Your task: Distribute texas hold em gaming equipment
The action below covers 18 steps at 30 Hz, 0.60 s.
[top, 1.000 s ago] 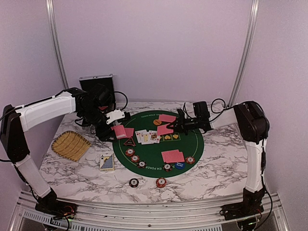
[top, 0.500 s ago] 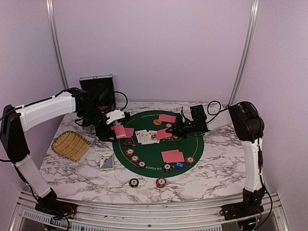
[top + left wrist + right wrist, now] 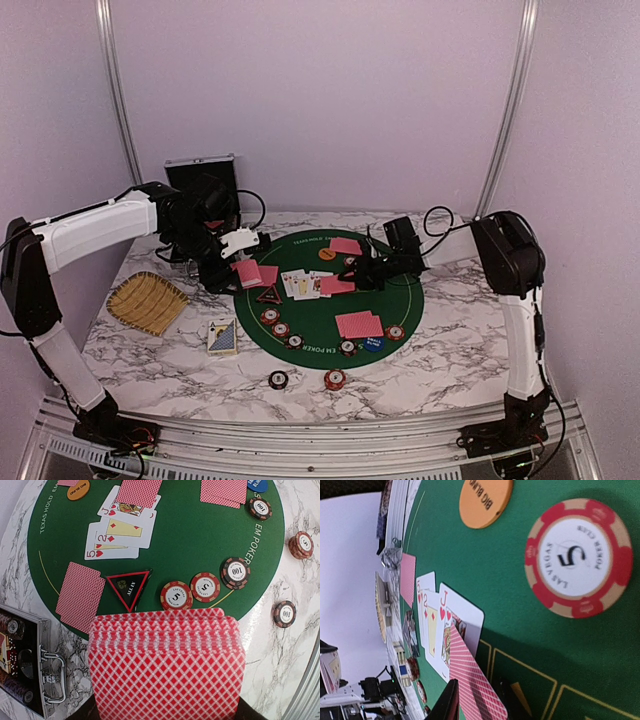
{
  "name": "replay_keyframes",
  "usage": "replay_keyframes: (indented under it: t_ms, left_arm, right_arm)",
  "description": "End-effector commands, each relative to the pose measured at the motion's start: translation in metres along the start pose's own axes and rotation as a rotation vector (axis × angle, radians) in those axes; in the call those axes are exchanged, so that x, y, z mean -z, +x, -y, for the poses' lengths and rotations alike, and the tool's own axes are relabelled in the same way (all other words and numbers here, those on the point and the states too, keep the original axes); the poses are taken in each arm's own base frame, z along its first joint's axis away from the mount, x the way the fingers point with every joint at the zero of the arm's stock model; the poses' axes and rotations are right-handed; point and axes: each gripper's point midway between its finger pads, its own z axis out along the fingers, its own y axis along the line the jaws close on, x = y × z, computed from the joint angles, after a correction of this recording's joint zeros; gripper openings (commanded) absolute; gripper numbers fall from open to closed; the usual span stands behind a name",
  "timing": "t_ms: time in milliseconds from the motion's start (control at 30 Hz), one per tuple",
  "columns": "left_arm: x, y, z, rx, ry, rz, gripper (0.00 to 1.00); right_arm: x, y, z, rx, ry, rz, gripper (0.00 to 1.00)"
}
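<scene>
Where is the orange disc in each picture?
Top view: orange disc on the green mat's far part, middle.
Left wrist: top left corner.
Right wrist: top edge, middle.
Shared landmark: the face-up cards, near it in all three.

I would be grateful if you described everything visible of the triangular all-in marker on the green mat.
The triangular marker is a flat black triangle with a red border, printed ALL IN beside a small emblem. It looks like plastic. It lies flat on the green felt mat, near its edge, between a face-down red-backed card and a red chip marked 5, next to the face-up cards. Nothing rests on it.
</scene>
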Motion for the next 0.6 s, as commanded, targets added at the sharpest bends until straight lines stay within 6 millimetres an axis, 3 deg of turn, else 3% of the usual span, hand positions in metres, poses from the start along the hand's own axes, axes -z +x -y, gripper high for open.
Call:
replay_keyframes:
  t_ms: [0, 567]
  left_arm:
    - [0.008, -0.005, -0.002, -0.007, -0.015, 0.025, 0.0]
    - [0.008, -0.006, 0.0, -0.008, -0.007, 0.033, 0.0]
  right_arm:
    - [0.006, -0.005, 0.005, 0.068, 0.125, 0.015, 0.28]
    - [0.039, -0.022, -0.015, 0.262, 0.378, 0.071, 0.62]
